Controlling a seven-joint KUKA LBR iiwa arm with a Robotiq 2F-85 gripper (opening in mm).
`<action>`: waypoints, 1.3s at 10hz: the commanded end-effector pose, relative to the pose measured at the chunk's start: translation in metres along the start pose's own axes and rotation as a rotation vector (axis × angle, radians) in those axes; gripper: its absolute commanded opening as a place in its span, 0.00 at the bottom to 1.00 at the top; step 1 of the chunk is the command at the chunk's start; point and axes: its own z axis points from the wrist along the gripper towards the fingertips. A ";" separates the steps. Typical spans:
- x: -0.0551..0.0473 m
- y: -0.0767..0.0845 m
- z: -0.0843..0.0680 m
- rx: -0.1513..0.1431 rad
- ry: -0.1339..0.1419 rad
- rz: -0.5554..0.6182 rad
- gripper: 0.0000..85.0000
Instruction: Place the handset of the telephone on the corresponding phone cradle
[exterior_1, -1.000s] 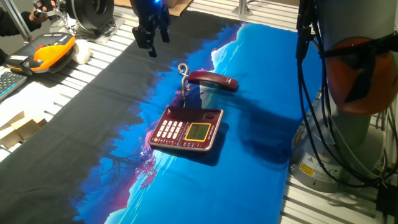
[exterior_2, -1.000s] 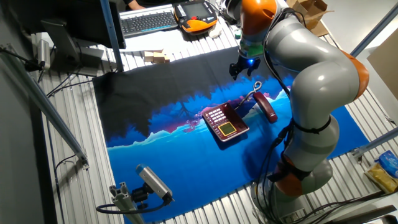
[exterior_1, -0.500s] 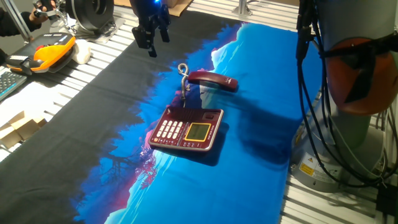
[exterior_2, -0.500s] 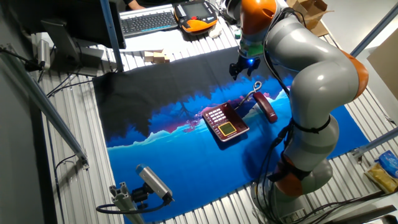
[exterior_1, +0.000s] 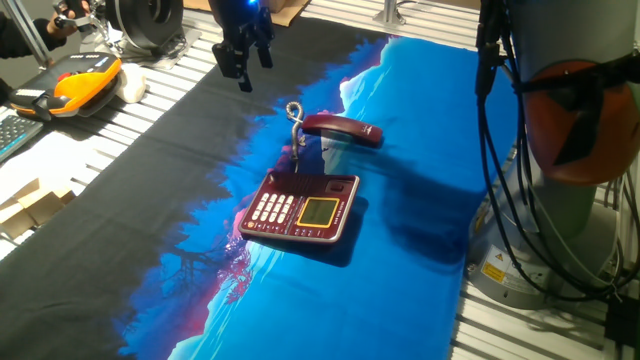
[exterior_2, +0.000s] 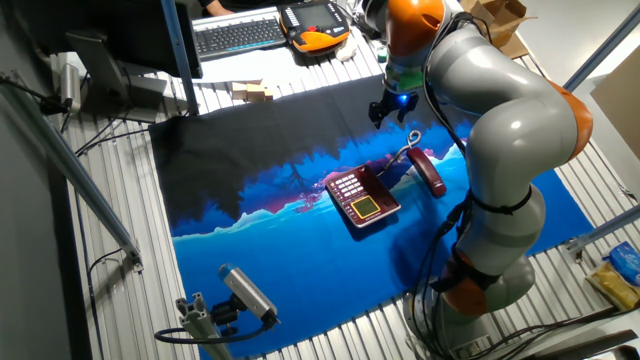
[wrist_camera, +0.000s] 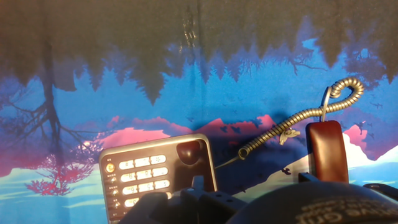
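Observation:
The dark red telephone (exterior_1: 300, 208) lies flat on the cloth with its white keypad and yellow-green display facing up. Its phone cradle (exterior_1: 318, 183) runs along the far edge and holds nothing. The maroon handset (exterior_1: 345, 130) rests on the cloth just beyond that edge, and a pale curly cord (exterior_1: 295, 125) joins it to the base. My gripper (exterior_1: 256, 73) hangs open and holds nothing, above the black part of the cloth, to the left of and behind the handset. In the hand view the handset (wrist_camera: 326, 149) is at the right and the cradle (wrist_camera: 191, 158) sits beside the keypad.
A black and blue printed cloth (exterior_1: 150, 180) covers the table. An orange and black device (exterior_1: 85, 75) lies at the far left, near a keyboard (exterior_2: 240, 35) and small wooden blocks (exterior_2: 252, 92). The robot's base and cables (exterior_1: 570, 150) stand at the right.

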 end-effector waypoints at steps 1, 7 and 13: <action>0.000 0.000 0.000 0.000 0.000 0.000 0.80; 0.000 0.000 0.000 -0.001 -0.001 -0.002 0.80; 0.000 0.000 -0.001 0.021 0.000 0.084 1.00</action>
